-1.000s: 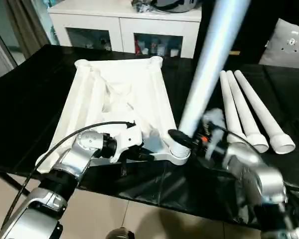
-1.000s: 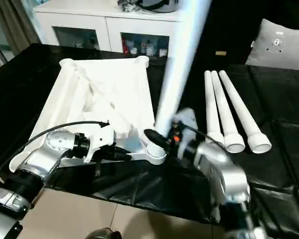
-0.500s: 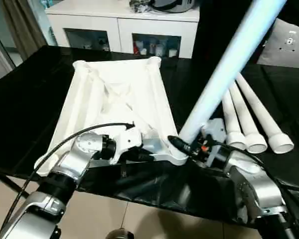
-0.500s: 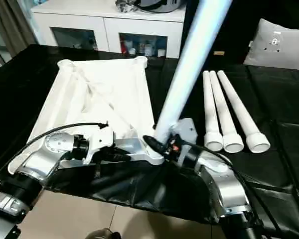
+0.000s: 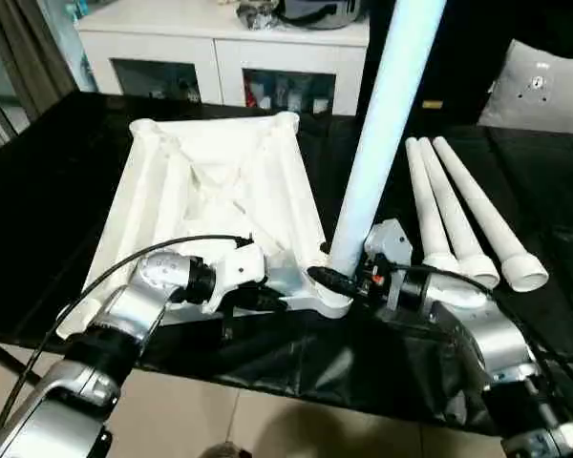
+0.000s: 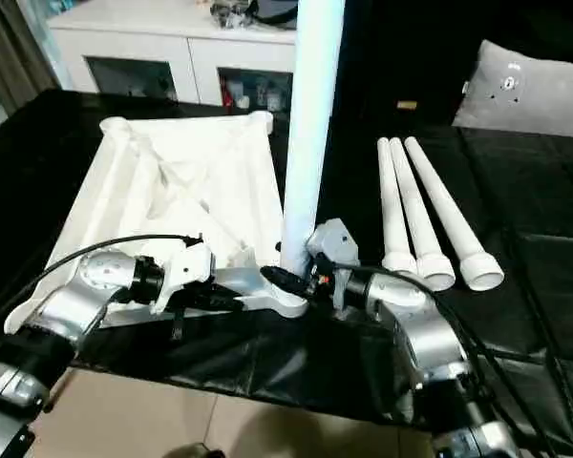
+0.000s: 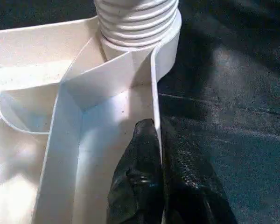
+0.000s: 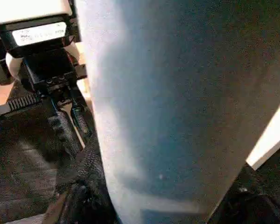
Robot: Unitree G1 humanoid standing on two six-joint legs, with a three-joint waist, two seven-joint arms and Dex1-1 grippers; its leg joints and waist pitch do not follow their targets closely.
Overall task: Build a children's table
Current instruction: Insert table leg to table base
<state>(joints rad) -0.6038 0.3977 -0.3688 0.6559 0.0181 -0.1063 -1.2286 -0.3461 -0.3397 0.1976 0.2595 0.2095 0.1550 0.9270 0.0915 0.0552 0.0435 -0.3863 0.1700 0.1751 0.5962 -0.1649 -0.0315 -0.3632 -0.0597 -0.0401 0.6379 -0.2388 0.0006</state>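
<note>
The children's table top [image 5: 210, 196] lies upside down on the black work surface, ribbed underside up. One white leg [image 5: 382, 124] stands almost upright in the near right corner socket [image 5: 332, 303]; its threaded end [image 7: 137, 21] sits in the socket. My right gripper [image 5: 342, 279] is shut on that leg's base, one finger [image 8: 84, 172] against the tube [image 8: 177, 107]. My left gripper [image 5: 279, 302] is shut on the top's thin near rim [image 7: 155, 93], just left of the socket, with both fingers [image 7: 140, 186] pinching the wall. Three more legs [image 5: 458, 210] lie side by side to the right.
A white cabinet [image 5: 229, 57] stands behind the work surface and a grey cushion [image 5: 544, 86] lies at the back right. The black cover [image 5: 38, 191] hangs over the front edge near my arms, with floor below. A black cable [image 5: 124, 272] loops over my left forearm.
The leg has swung from leaning far to the right to nearly upright in the socket, carried by my right gripper. My left gripper has kept its hold on the rim.
</note>
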